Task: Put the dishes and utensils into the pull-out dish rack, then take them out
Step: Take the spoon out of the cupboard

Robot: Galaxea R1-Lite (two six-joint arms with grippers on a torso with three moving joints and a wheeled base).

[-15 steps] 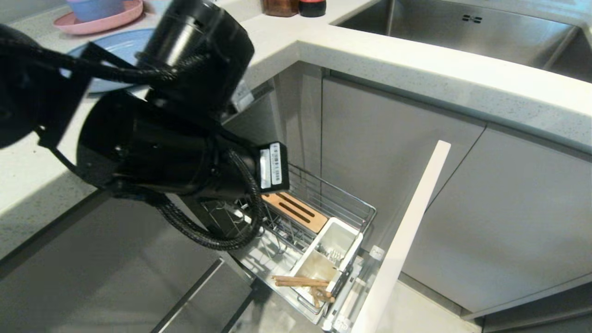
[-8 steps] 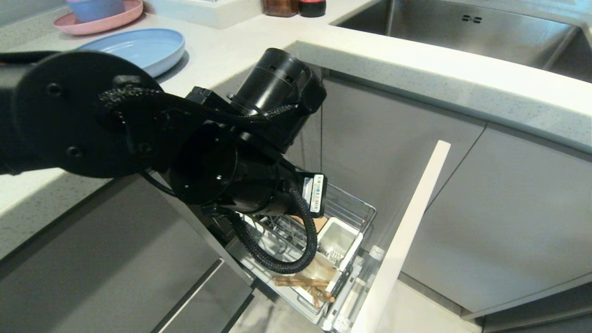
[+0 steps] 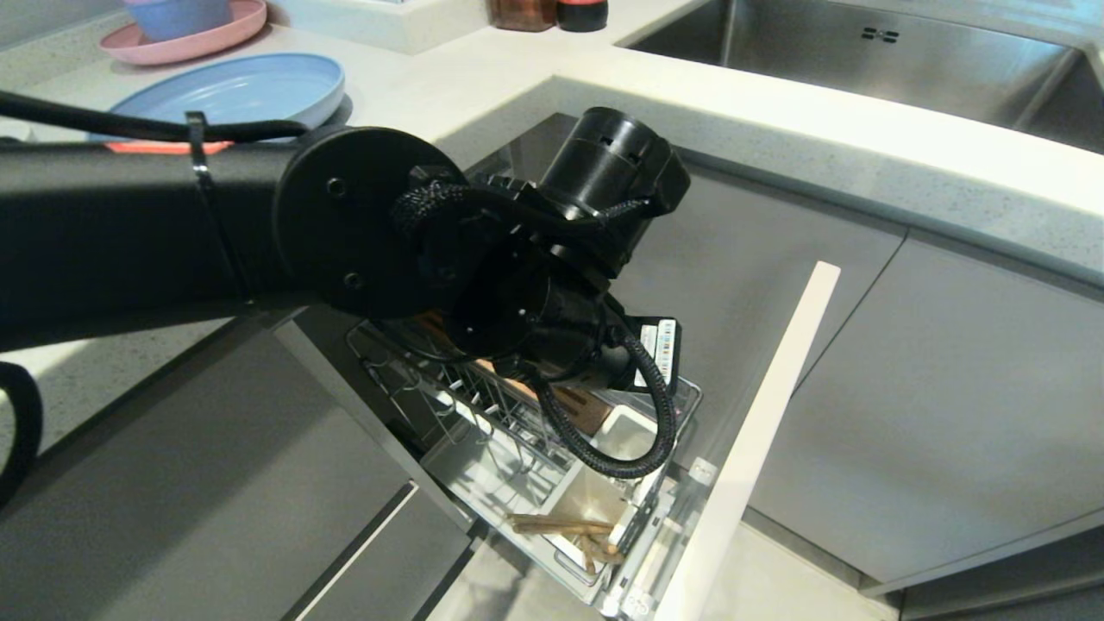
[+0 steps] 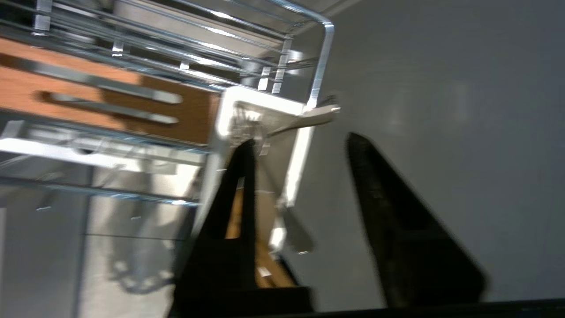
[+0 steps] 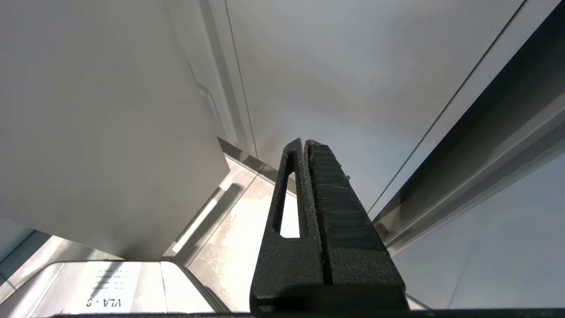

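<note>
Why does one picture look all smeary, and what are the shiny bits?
In the left wrist view the chrome wire dish rack, slotted bamboo strip and the left hand look smeared, as from motion blur; bright glints sit on the wires. In the head view things look sharper, and the black arm casts a shadow into the rack. In the right wrist view the right hand looks crisp.

Little can be read. In the right wrist view a white label [image 5: 106, 282] on a pale grey surface at the frame's edge carries dark print that appears upside down as "VLA - 9", though the last character may be something else; the smaller lines above it are too fine to read. In the head view a white sticker [image 3: 665, 344] on the left arm's wrist module bears barcode-like print, unreadable
</note>
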